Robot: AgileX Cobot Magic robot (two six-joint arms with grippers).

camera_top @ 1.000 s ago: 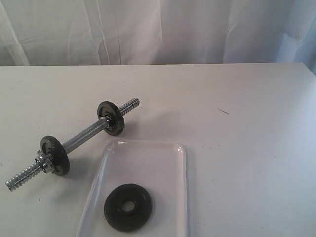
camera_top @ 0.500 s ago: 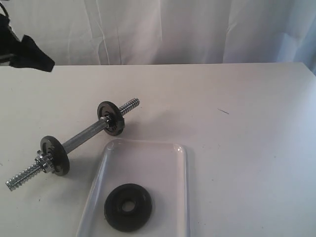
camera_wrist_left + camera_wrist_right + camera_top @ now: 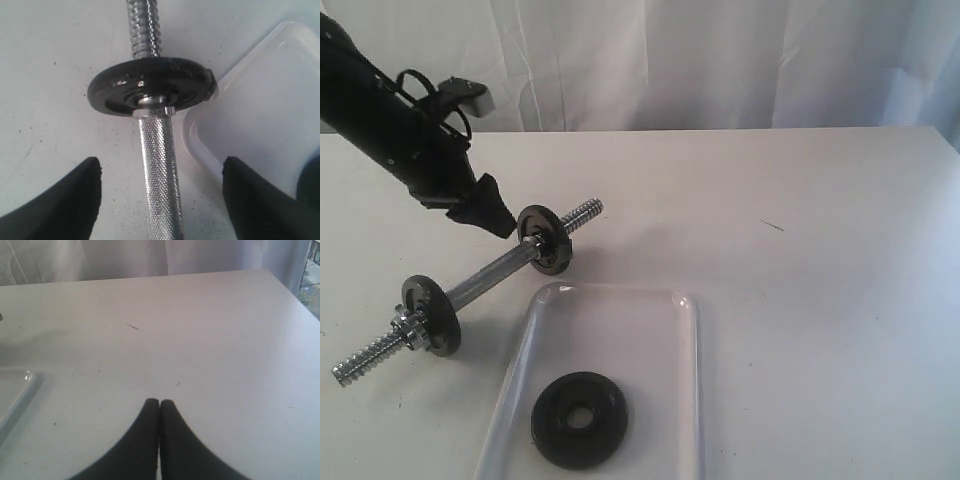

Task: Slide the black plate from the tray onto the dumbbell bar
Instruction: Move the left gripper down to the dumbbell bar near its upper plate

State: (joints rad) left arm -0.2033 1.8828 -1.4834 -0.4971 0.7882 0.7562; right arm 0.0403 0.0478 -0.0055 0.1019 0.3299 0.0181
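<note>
The black plate lies flat in the white tray at the front of the table. Left of the tray the dumbbell bar lies slantwise, with a small black disc near its far end and another beside a chrome nut near its close end. My left gripper hangs just above the bar next to the far disc. It is open, and the knurled bar runs between its fingers without touching them. My right gripper is shut on nothing, over bare table.
A white curtain hangs behind the table. The tray's corner lies close to the left gripper's one finger. A rim of the tray shows at the edge of the right wrist view. A small dark mark is on the table to the right.
The left arm has come in from the upper left and down to the bar's far disc. The bar, the tray and the black plate have not moved.
</note>
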